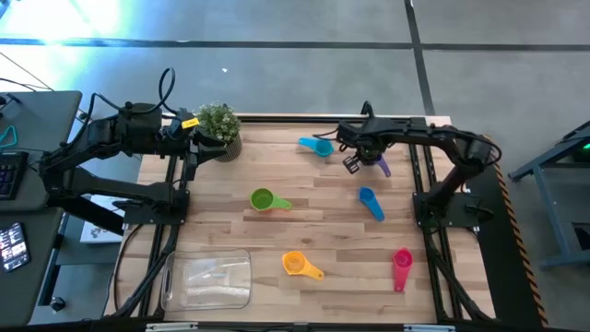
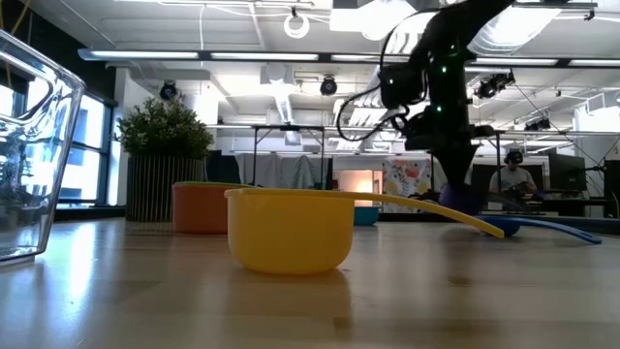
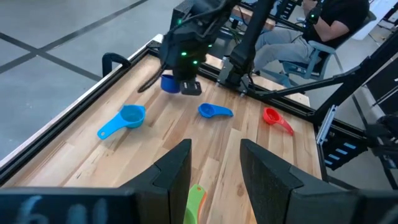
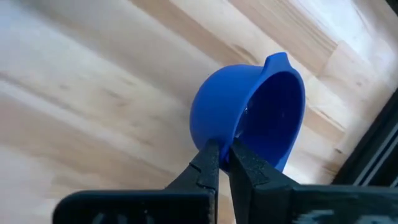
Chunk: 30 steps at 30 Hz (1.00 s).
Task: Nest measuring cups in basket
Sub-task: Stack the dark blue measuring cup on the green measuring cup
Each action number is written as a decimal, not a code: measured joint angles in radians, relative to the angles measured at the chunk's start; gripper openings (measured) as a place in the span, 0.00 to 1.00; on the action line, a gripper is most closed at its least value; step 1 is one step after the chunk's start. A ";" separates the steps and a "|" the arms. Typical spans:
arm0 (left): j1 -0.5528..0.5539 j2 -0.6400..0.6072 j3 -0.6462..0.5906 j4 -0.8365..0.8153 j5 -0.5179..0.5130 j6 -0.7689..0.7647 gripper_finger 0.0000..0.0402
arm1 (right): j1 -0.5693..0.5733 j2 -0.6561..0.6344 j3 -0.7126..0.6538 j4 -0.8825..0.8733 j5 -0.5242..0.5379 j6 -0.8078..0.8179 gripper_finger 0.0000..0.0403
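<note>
My right gripper is shut on a purple-blue measuring cup at the table's far right, near the right arm's base. The same cup shows under that gripper in the left wrist view. Lying on the table are a light blue cup, a green cup, a blue cup, an orange-yellow cup and a red cup. The clear basket stands at the near left. My left gripper waits open, raised at the far left beside the plant. My right gripper pinches the cup's wall at the rim, one finger on the outside of the bowl and the other inside it. The fingers come from above, pointing steeply down. The cup hangs tilted below them, its opening turned sideways, above the wood.
A small potted plant stands at the far left by my left arm. Black frame rails run along the table's right and left sides. Bare wood lies between the cups and the basket.
</note>
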 joint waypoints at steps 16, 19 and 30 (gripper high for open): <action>0.000 0.022 -0.019 -0.151 0.000 -0.058 0.32 | 0.254 -0.156 0.001 0.068 -0.001 0.251 0.00; 0.000 0.030 -0.064 -0.156 0.002 -0.094 0.32 | 0.286 -0.178 0.001 0.106 -0.001 0.287 0.00; 0.000 0.040 -0.250 -0.142 0.004 -0.211 0.32 | 0.352 -0.203 0.039 0.228 0.012 0.319 0.00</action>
